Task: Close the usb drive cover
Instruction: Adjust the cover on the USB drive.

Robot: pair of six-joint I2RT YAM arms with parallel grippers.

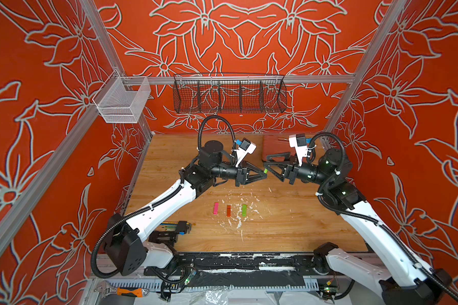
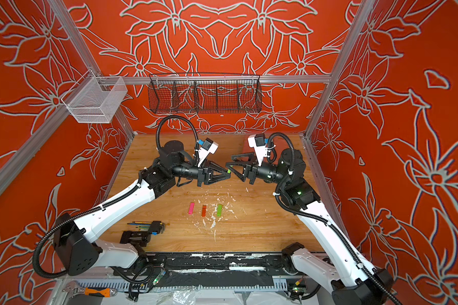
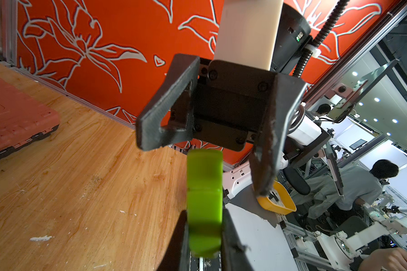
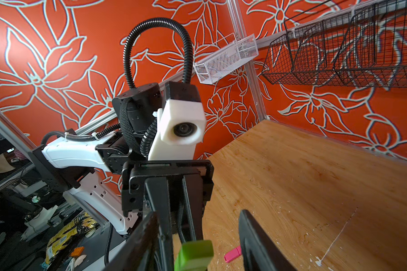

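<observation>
Green usb drive (image 3: 205, 187) tight in left tool (image 1: 262, 173) (right tool (image 4: 197, 212) half-open, empty, opposite).

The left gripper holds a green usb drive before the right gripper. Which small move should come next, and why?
Probably close the right gripper on the free end of the green usb drive and press it toward the left gripper. The right jaws stand open on either side of that end; the left gripper is shut on the other end, and a seam shows across the drive.
</observation>
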